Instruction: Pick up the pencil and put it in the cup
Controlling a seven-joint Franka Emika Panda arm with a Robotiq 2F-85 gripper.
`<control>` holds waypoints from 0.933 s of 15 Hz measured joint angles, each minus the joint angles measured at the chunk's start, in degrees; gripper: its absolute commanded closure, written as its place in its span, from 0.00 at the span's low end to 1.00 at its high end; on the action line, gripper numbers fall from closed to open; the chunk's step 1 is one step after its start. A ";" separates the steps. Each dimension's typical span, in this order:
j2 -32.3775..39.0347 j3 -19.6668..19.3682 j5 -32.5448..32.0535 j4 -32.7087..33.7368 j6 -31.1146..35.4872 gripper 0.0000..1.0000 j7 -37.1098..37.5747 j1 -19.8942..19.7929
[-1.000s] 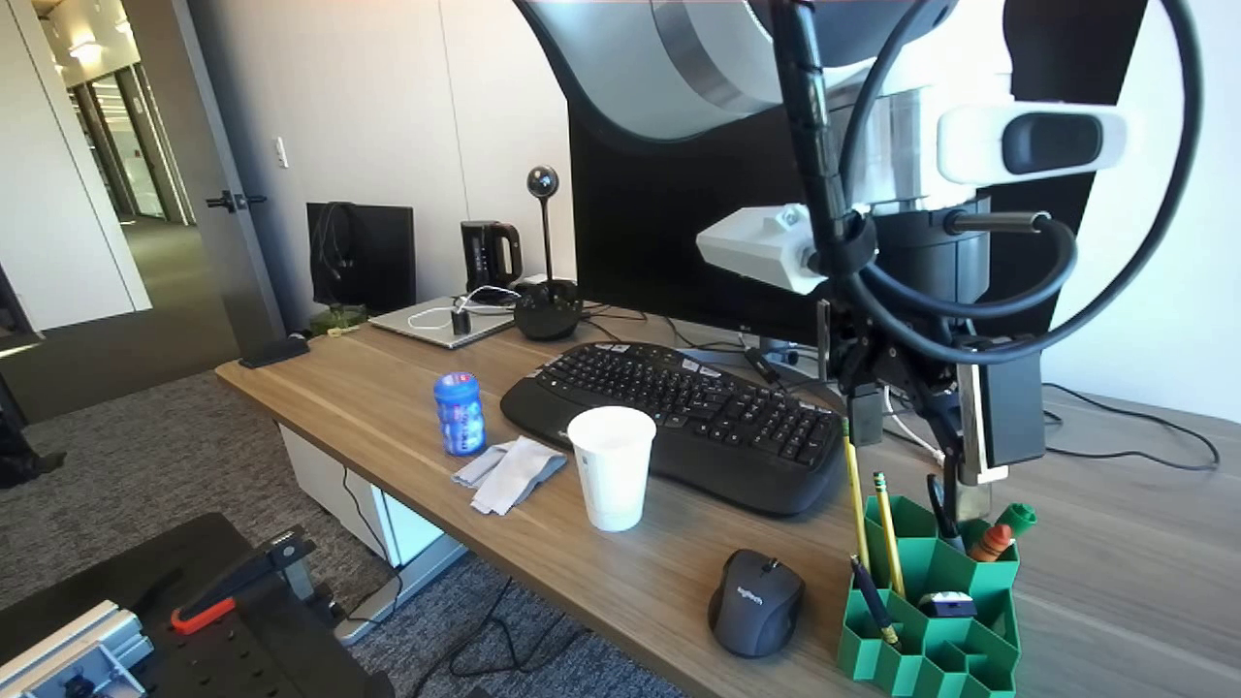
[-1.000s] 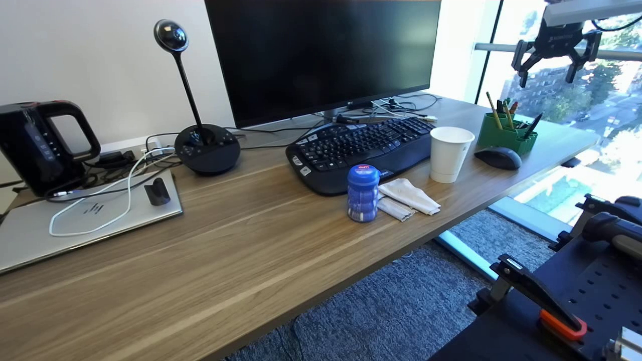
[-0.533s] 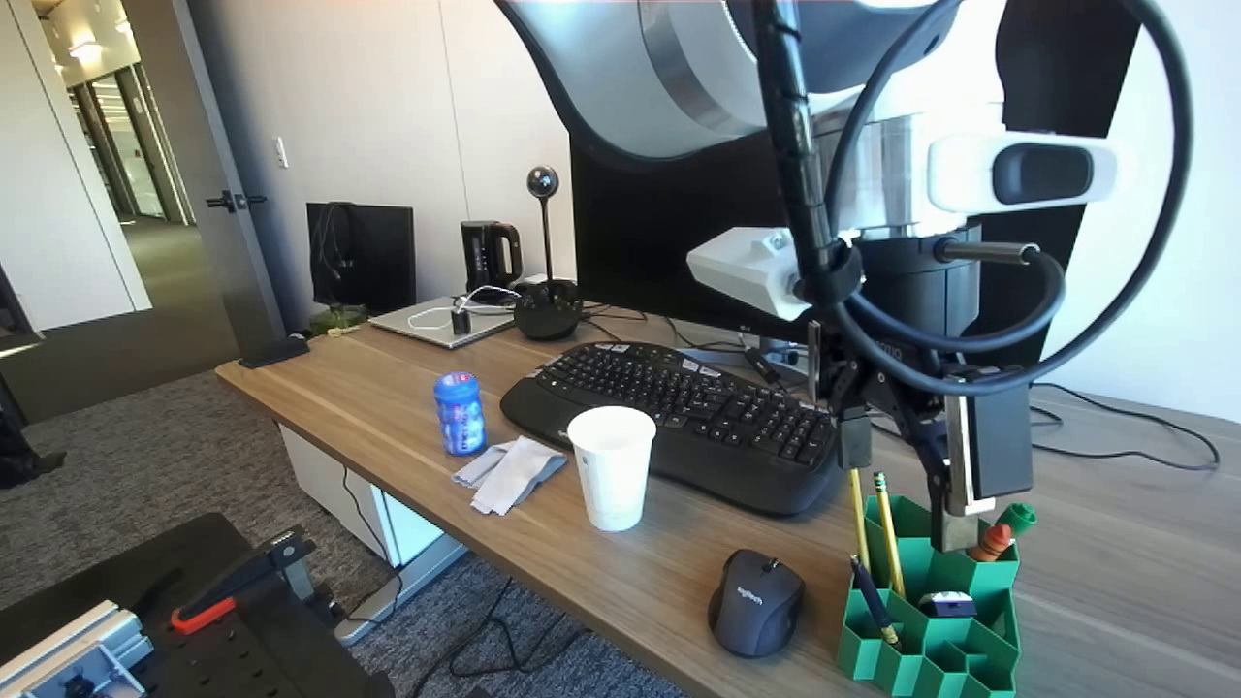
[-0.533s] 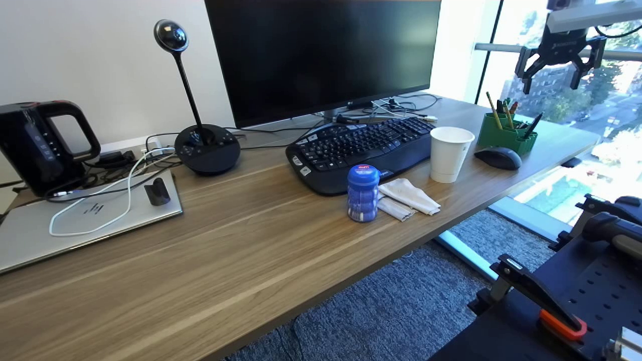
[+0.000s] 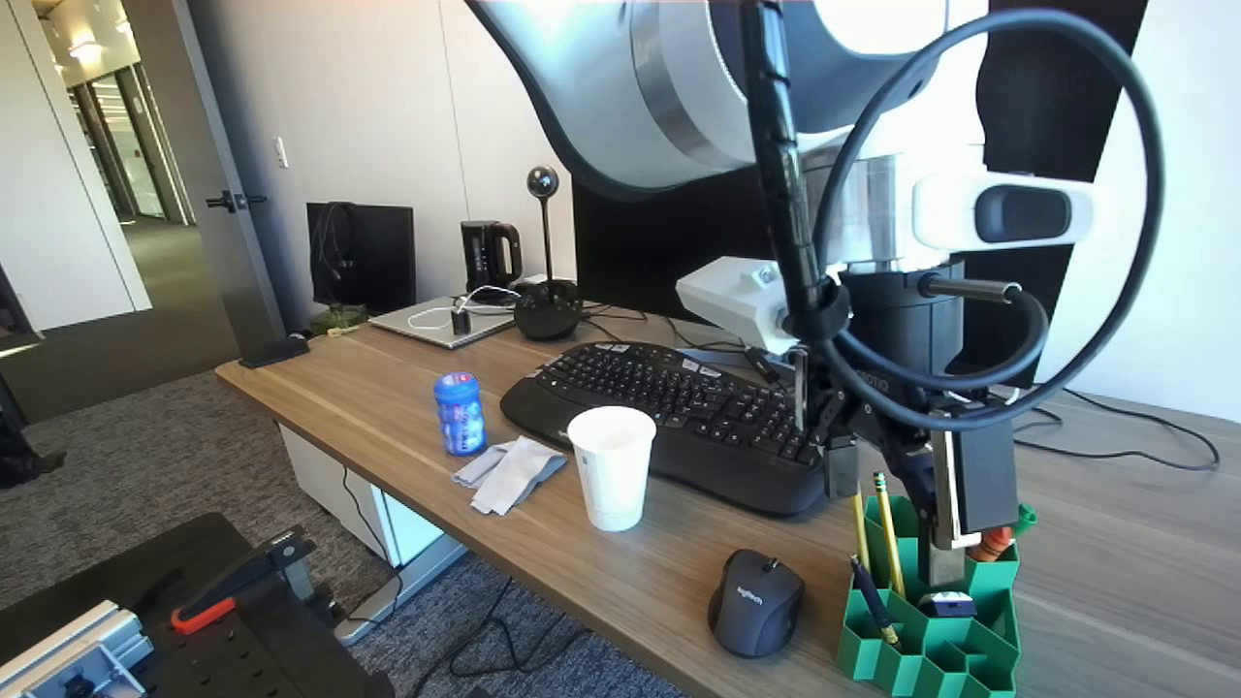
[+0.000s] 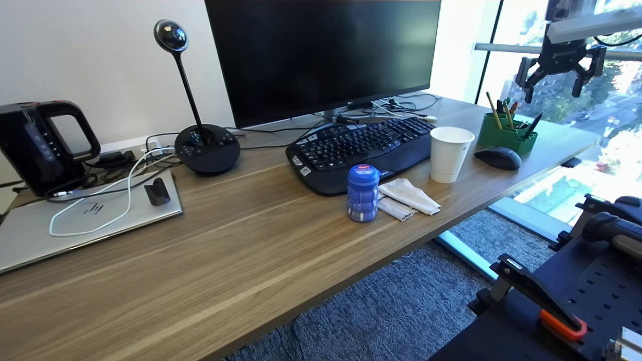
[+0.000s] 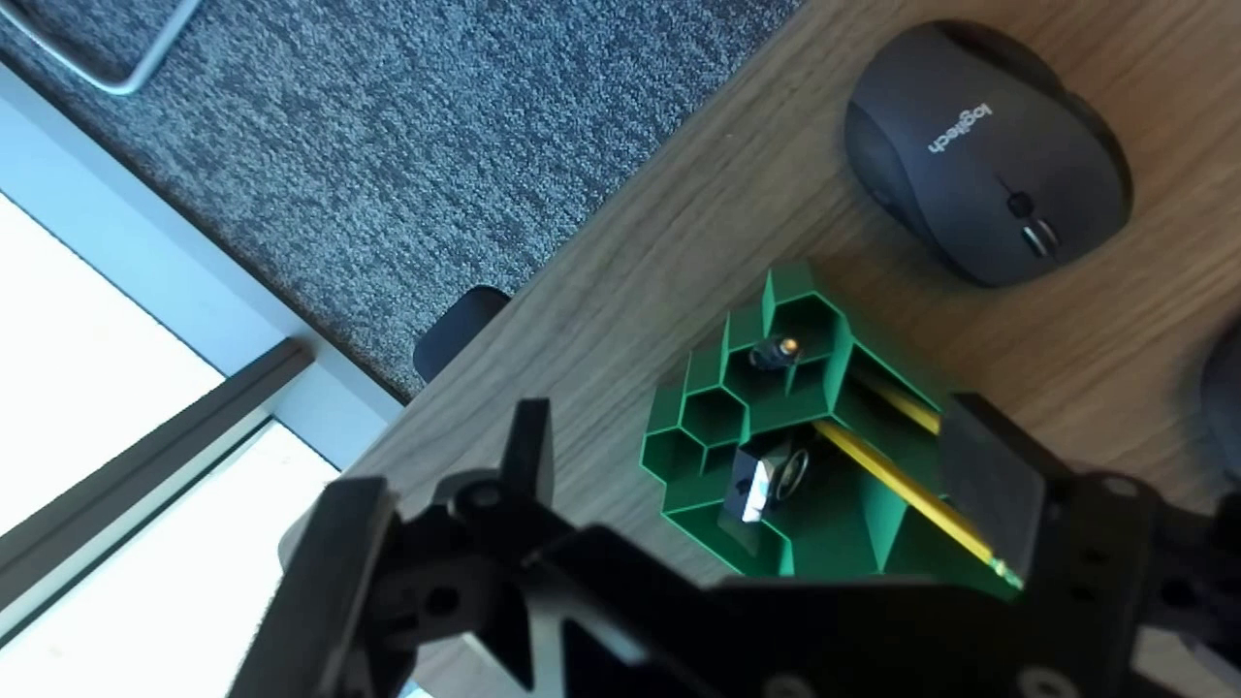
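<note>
- The tool (image 6: 552, 94) hangs over the green holder (image 6: 494, 133), its jaws spread wide apart and gripping nothing.
- The holder stands at the end of the counter (image 6: 251, 260) by the window (image 6: 602, 105), near the corner where that end meets the front edge.
- Two yellow pencils (image 5: 889, 543) lean in the holder; which one the task means, I cannot tell.
- In the wrist view both pencils run close by one jaw; whether either touches it is unclear.
- A dark pen (image 5: 875, 603) leans in the same holder.
- The white cup (image 5: 613, 475) stands upright near the front edge, in front of the keyboard (image 5: 679, 417).
- The mouse (image 5: 756, 603) lies between cup and holder, close to the front edge.
- On the cup's other side, also near the front edge, are some napkins (image 5: 512, 472) and, just beside them, an upright blue can (image 5: 459, 414).
- The monitor (image 6: 331, 55) stands toward the back edge, behind the keyboard.
- Away from the window are a webcam (image 6: 208, 150), a closed laptop (image 6: 30, 230) and a kettle (image 6: 40, 145).
</note>
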 measured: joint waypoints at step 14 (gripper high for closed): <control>3.39 -1.01 -5.03 0.08 0.13 0.63 3.58 1.97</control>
